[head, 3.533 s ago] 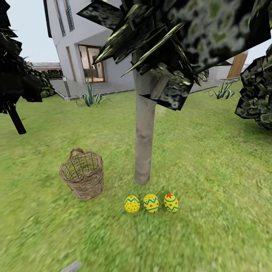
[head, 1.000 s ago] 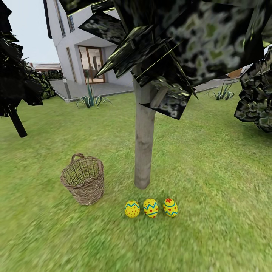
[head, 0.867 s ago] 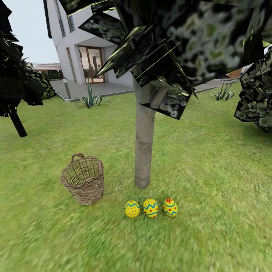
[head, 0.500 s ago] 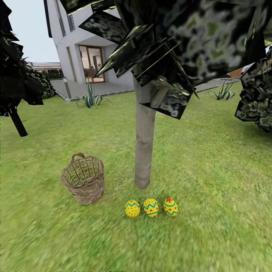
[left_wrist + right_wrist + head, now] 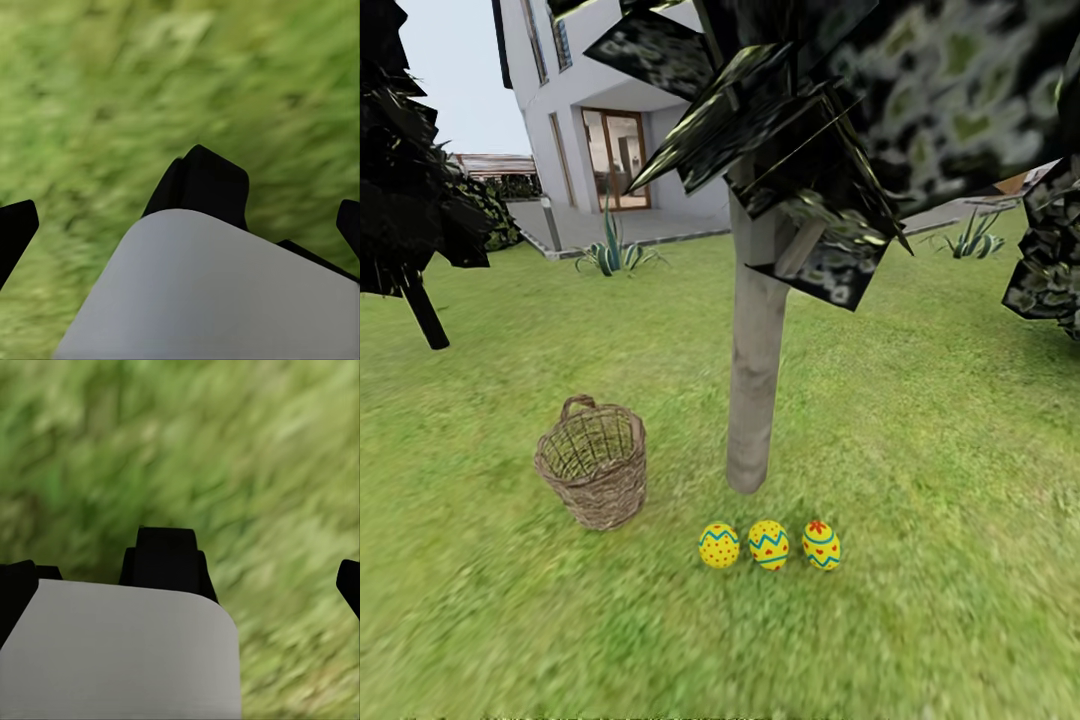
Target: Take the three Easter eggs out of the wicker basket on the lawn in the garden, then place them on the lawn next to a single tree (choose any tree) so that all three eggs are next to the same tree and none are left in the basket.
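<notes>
Three eggs [image 5: 769, 545] in row on lawn [image 5: 920, 420], just beside foot of tree [image 5: 756, 400]. Basket [image 5: 594, 464] upright on grass, near trunk, apart from eggs. Left hand [image 5: 180, 225] and right hand [image 5: 180, 577] spread wide over grass, holding nothing.

The tree [image 5: 756, 400] has its crown cut off at the head view's top edge, and the lawn [image 5: 112, 90] is blurred in both wrist views.

A white house [image 5: 585, 70] with a glazed door [image 5: 617, 160] stands behind. Spiky plants [image 5: 612, 252] border its paved terrace [image 5: 610, 228]. A dark conifer [image 5: 405, 190] stands left.
</notes>
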`<state>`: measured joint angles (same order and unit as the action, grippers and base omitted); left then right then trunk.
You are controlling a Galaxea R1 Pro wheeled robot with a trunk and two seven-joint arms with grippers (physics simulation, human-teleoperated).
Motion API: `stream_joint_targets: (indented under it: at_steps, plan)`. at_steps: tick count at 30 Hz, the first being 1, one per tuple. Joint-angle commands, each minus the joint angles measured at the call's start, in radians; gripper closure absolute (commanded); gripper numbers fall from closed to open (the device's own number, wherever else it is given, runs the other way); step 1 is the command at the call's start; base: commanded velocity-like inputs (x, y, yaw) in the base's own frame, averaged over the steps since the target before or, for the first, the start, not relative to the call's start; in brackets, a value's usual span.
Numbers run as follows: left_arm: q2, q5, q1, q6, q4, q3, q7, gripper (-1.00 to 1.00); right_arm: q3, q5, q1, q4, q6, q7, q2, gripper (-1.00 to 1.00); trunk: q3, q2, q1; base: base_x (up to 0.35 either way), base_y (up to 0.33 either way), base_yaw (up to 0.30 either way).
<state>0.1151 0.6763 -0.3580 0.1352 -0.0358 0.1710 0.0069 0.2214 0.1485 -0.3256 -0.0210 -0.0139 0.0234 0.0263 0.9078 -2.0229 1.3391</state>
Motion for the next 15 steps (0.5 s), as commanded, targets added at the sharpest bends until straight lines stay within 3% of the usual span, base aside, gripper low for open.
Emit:
stream_joint_targets:
  at_steps: [1, 6, 15]
  plan:
    - [0.000, 0.009, -0.001, 0.003, -0.001, 0.008, 0.001, -1.00, 0.009, 0.011, -0.001, -0.002, -0.001, 0.001, 0.000, -1.00, 0.002, 0.000, 0.000, 0.000, 0.000, 0.101]
    - [0.000, 0.009, -0.001, 0.003, -0.001, 0.008, 0.001, -1.00, 0.009, 0.012, -0.001, -0.002, -0.001, 0.001, 0.000, -1.00, 0.010, 0.000, 0.000, 0.000, 0.000, 0.096]
    - [0.000, 0.009, -0.001, 0.003, -0.001, 0.008, 0.001, -1.00, 0.009, 0.013, 0.000, -0.001, -0.001, 0.001, 0.006, -1.00, 0.012, 0.000, 0.000, 0.000, 0.000, 0.011]
